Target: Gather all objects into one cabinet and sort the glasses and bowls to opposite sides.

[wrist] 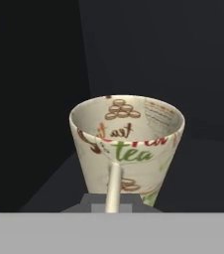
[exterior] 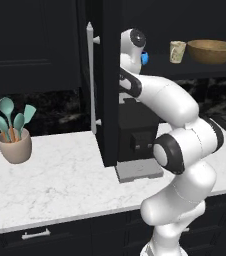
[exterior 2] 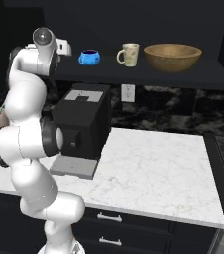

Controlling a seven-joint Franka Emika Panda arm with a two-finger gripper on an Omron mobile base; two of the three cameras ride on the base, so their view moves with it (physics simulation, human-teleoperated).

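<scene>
Claw [wrist: 113, 206] pinching a cup [wrist: 129, 149] by its handle; swing carelessly and that thin grip could slip.

White robot arm [exterior: 177, 150] with dark joints rises from the lower right of the left base view, bends at a dark elbow mid-frame, then reaches up toward the upper centre. Its hand [wrist: 113, 196] is closed, pinching a cream cup [wrist: 126, 146] by the handle.
</scene>
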